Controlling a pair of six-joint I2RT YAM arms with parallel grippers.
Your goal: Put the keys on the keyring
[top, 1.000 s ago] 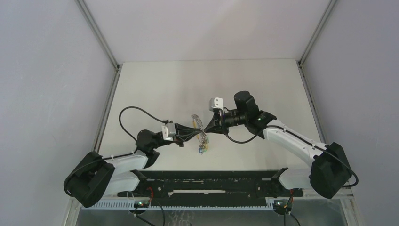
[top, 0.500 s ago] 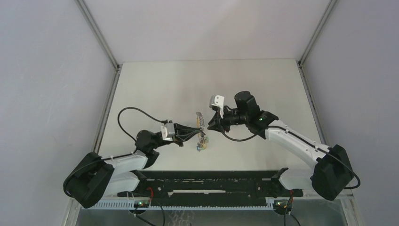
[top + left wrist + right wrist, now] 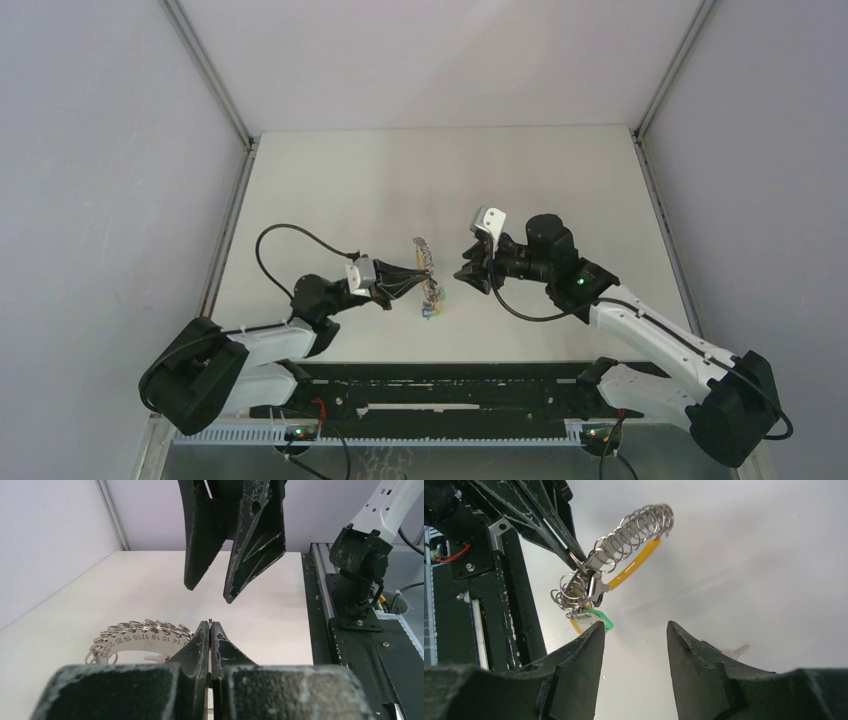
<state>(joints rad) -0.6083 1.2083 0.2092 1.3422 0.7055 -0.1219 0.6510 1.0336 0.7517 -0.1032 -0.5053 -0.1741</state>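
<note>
The keyring (image 3: 424,252) is a curved silvery coil of small rings on a numbered metal plate, held up off the table. My left gripper (image 3: 413,281) is shut on one thin ring near its middle. Keys and tags hang from the coil: a green tag (image 3: 601,616), a yellow band (image 3: 634,565) and a silver key (image 3: 596,587). The coil also shows in the left wrist view (image 3: 145,628) and the right wrist view (image 3: 634,527). My right gripper (image 3: 463,275) is open and empty (image 3: 634,629), a short way right of the ring. A pale loose key (image 3: 736,651) lies on the table, partly behind my right finger.
The white table (image 3: 350,190) is bounded by grey walls at the left, right and back. A black rail (image 3: 440,390) with the arm bases runs along the near edge. My right gripper's open fingers (image 3: 250,545) hang just beyond my left fingertips.
My right gripper has drawn back to the right, away from the keyring it was touching a second ago. The left gripper still holds the ring, barely moved.
</note>
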